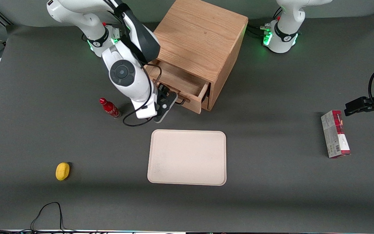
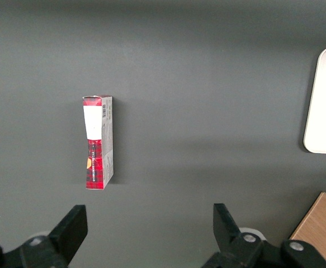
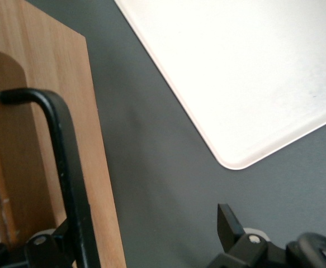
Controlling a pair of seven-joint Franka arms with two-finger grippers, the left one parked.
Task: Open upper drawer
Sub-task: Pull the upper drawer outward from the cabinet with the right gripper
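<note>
Gripper [image 1: 170, 99]: at the front of the upper drawer, fingers spread apart with the handle between them; one finger [image 3: 228, 223] stands clear of the handle, so no firm clamp shows.
Upper drawer [image 1: 180, 85]: topmost drawer of the wooden cabinet, pulled partway out, its light oak box open to view from above; front panel faces the tray.
Handle [image 3: 67, 167]: thin black wire bar on the drawer front [image 3: 51, 111], bent at its end where it meets the wood.
Wooden cabinet [image 1: 203, 35]: oak box standing on the dark table, farther from the front camera than the tray.
Tray [image 1: 187, 157]: pale, rectangular with rounded corners, flat on the table, nearer the front camera than the cabinet.
Red bottle [image 1: 109, 108]: small, upright, just beside the working arm's wrist.
Yellow object [image 1: 62, 171]: rounded, toward the working arm's end of the table, near the front camera.
Red-and-white box [image 1: 335, 134]: lying flat toward the parked arm's end of the table.
Table [image 1: 271, 195]: dark grey surface bearing all items.
</note>
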